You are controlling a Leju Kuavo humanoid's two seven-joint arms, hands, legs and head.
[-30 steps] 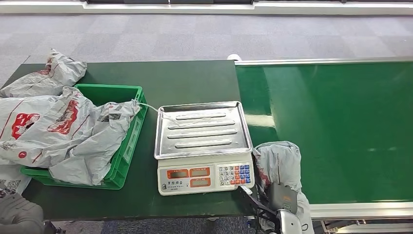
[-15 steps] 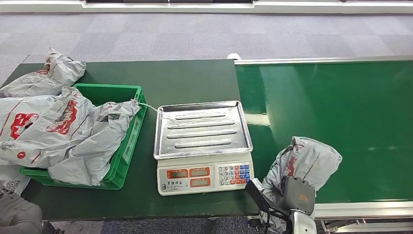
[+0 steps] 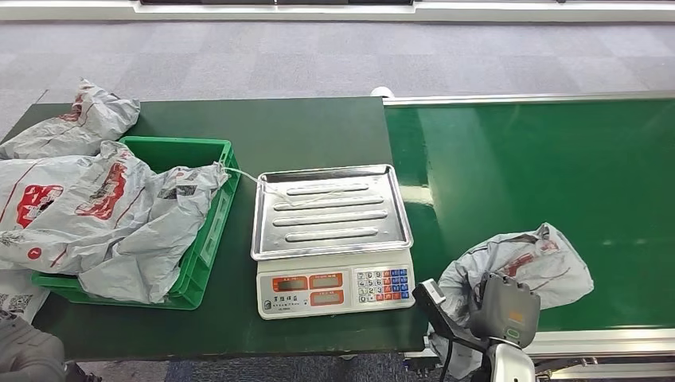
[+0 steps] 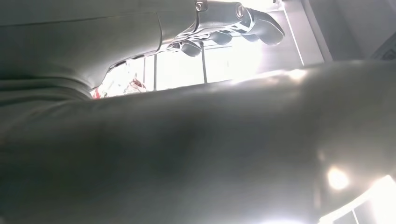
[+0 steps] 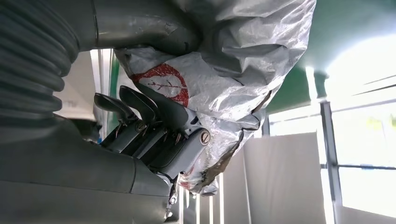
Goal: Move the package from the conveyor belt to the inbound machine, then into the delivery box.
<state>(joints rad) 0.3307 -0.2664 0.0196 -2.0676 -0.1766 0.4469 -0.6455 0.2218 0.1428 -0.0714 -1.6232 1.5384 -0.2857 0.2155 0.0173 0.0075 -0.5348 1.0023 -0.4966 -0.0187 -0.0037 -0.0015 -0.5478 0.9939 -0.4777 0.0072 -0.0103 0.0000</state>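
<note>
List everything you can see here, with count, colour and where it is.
Held package: one, grey with red print, over the conveyor's near edge.
Conveyor belt: one, green, right.
Scale: one, white with steel tray, table centre.
Crate: one, green, left of scale.
Other packages: several, grey and red, piled in and beside the crate.
Table: one, dark green.
Right hand: grips the held package.
Left hand: fingers apart, holding nothing.
</note>
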